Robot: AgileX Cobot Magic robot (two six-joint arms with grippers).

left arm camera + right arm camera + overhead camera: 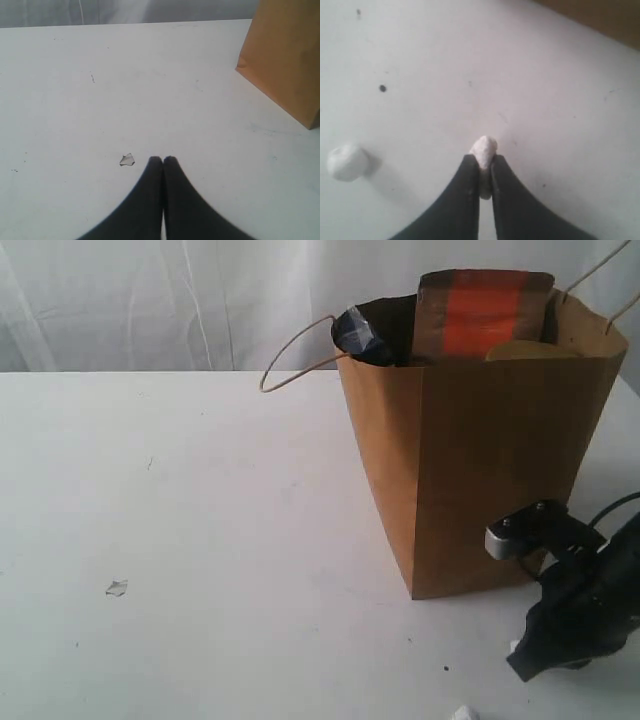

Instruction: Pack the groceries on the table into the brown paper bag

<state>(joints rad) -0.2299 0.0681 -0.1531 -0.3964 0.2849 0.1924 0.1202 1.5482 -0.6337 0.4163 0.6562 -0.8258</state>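
Observation:
The brown paper bag (480, 470) stands upright on the table (200, 500), to the right. Out of its open top stick the brown pouch with orange label (480, 310), a dark blue packet end (360, 335) and a tan lid (530, 350). The other groceries are hidden. My right gripper (484, 159) is low over the table in front of the bag's right corner (518, 665), shut on a small white crumb (484, 147). My left gripper (163, 160) is shut and empty over bare table, with the bag (285, 55) some way off; the exterior view does not show it.
A second white crumb (347, 161) lies on the table near the right gripper, at the front edge (462, 712). A small clear scrap (127, 160) lies on the table well beyond the left fingertips (117, 587). A white curtain hangs behind the table.

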